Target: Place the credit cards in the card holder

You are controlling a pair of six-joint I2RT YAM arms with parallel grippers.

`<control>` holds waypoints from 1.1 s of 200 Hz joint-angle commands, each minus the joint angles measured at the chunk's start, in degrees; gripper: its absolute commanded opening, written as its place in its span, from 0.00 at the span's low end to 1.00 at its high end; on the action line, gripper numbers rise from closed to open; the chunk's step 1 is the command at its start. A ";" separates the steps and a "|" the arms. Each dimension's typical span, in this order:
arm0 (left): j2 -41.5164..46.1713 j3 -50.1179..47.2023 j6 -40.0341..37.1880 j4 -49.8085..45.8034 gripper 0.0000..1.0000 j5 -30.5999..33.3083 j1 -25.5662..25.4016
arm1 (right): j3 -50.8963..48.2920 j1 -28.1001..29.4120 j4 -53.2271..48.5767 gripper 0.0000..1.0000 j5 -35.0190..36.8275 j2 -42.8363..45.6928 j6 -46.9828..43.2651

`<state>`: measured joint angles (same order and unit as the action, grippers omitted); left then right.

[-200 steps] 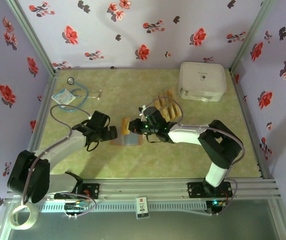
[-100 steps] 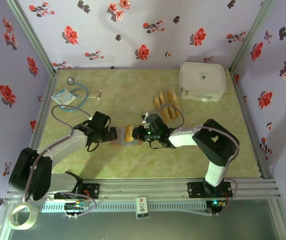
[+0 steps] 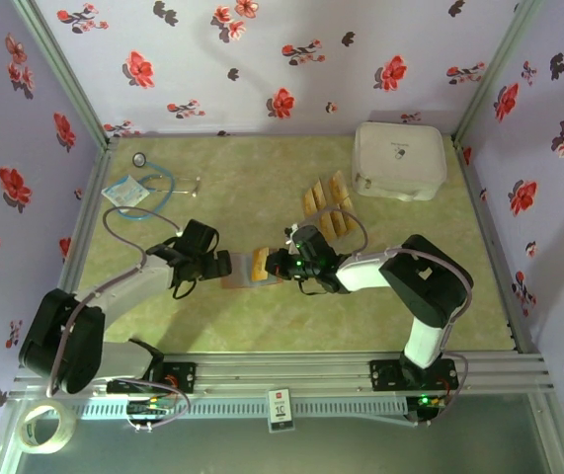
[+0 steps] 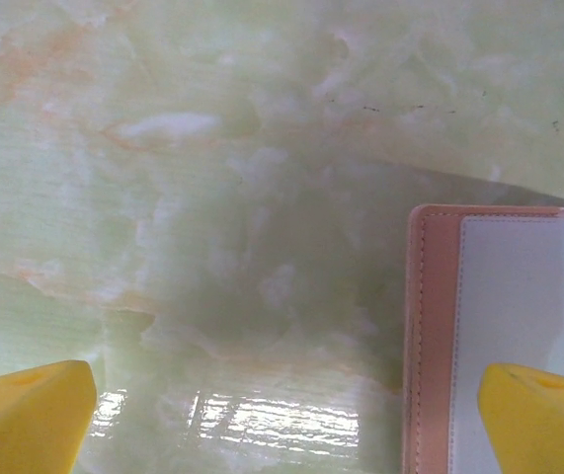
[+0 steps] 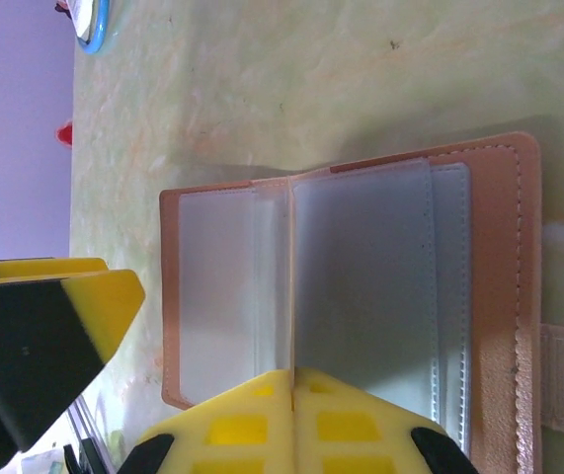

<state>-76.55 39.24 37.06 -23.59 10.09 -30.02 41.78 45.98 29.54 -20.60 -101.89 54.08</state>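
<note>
Right wrist view: card on edge over the open holder

The card [image 5: 291,296] shows as a thin tan line, edge-on, pinched between the pressed-together jaws of the right gripper [image 5: 292,423]. It stands over the holder [image 5: 361,286], which lies open and flat near the middle of the table [image 3: 262,178] with its clear sleeves facing up. The card sits roughly along the fold between the two leaves. Whether its edge has entered a sleeve mouth I cannot tell.

The left gripper [image 4: 282,420] hovers low at the holder's left side. Its jaws are spread wide and grip nothing — one fingertip over the holder's left part, the other over bare table.

As I judge it, the step in hand is feeding this card into a sleeve. The card should be tipped to a shallow angle so its leading edge catches under the film, then pushed slowly along the sleeve. The holder looks light and free to slide, so the left gripper would do well to press on the left leaf and pin it. The pinch should let go only once most of the card is inside — too early and it may spring back out.

The loose cards [image 3: 326,205] wait far right of the holder, with a white case [image 3: 398,160] beyond them. A stethoscope [image 3: 151,190] lies far left, well apart.
</note>
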 commanded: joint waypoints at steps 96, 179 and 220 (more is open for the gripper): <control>-1.54 -1.88 1.94 3.74 1.00 0.37 -3.22 | -2.14 -0.69 4.02 0.00 -1.60 -0.81 0.68; -2.32 -6.16 7.12 3.75 1.00 1.99 -4.08 | -2.09 -1.55 5.70 0.00 -3.52 -0.74 1.31; -1.84 -6.72 7.59 3.60 1.00 2.44 -4.08 | -2.01 -2.95 7.57 0.00 -5.84 0.51 -0.26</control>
<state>-78.17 34.33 42.85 -18.61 11.18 -33.82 40.16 43.90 33.89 -24.08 -102.13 54.65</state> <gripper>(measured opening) 0.997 0.040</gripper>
